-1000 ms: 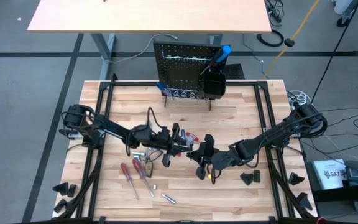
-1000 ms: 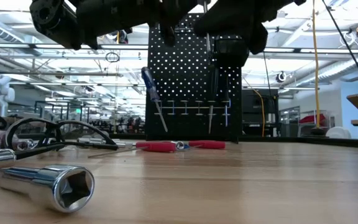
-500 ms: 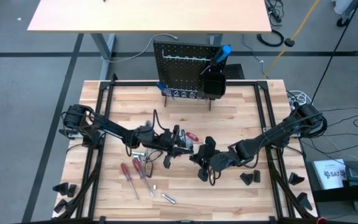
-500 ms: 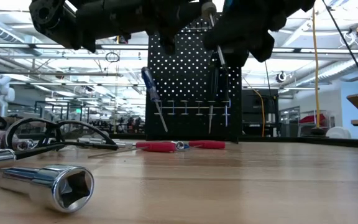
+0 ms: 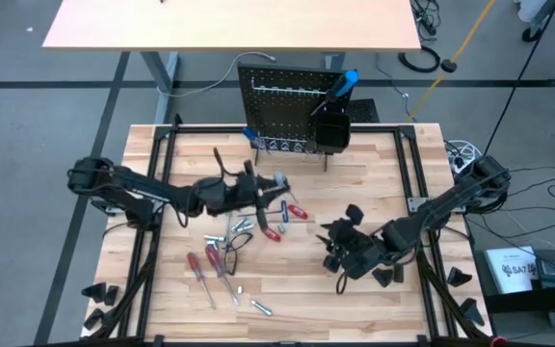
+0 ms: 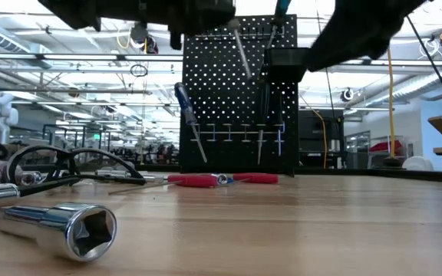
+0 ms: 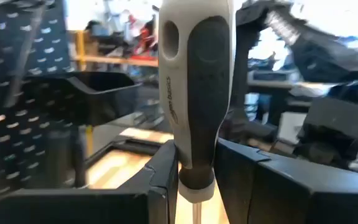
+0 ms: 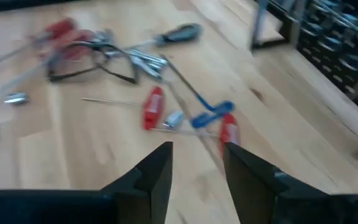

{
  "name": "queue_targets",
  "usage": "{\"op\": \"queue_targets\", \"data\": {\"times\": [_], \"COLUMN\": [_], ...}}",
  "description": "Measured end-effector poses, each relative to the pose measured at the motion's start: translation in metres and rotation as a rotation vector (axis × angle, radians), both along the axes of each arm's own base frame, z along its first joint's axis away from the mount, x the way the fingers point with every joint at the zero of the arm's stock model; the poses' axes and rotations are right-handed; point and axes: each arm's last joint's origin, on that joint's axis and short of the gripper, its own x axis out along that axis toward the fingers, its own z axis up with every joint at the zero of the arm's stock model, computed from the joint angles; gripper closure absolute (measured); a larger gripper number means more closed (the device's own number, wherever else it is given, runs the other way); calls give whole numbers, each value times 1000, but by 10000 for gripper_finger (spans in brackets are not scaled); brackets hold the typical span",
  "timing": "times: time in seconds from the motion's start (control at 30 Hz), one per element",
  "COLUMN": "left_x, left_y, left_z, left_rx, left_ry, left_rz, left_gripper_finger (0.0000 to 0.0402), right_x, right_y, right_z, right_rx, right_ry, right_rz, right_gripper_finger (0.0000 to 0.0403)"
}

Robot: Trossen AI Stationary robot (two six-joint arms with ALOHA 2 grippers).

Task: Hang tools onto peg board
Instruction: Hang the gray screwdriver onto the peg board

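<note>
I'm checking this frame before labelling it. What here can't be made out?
- Screwdriver tip: in the left wrist view the shaft runs off the picture's edge between the left end effector's fingers.
- Pliers and loose tools: smeared by motion blur in the right wrist view.
- Small bits near the table's front: too small in the high view to identify.
- Peg board top: partly covered by the dark arms in the low view.

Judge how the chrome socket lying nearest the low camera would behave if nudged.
The socket is a smooth cylinder lying on its side, so a sideways push would probably roll it. Its polished metal looks slippery to pinch and likely heavy for its size. It looks rigid, so it should not flex or deform.
</note>
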Motion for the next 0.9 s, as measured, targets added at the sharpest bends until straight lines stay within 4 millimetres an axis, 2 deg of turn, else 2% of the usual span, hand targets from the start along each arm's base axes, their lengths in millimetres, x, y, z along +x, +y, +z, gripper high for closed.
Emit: {"op": "queue_targets", "data": {"times": [0.17,0.4,0.53,0.7,0.9], "left_x": [-4,2,16,36,50], "left_y": [33,85,96,101,107], "left_z": [5,-6,-6,-2,-1], "left_rx": [-9,-85,-76,-3,40], "left_ry": [-23,-76,-57,-16,46], "left_rz": [161,322,325,335,356], "left_gripper_finger": [321,321,321,321,321], "right_x": [-8,-10,-10,-10,-10], "right_y": [-1,-4,-4,-4,-4], "right_z": [-1,-2,-2,-2,-2], "right_rx": [-22,-54,-51,-53,-48], "right_ry": [18,37,36,33,29], "right_rz": [-42,-56,-64,-67,-71], "right_gripper_finger": [276,284,284,284,284]}}
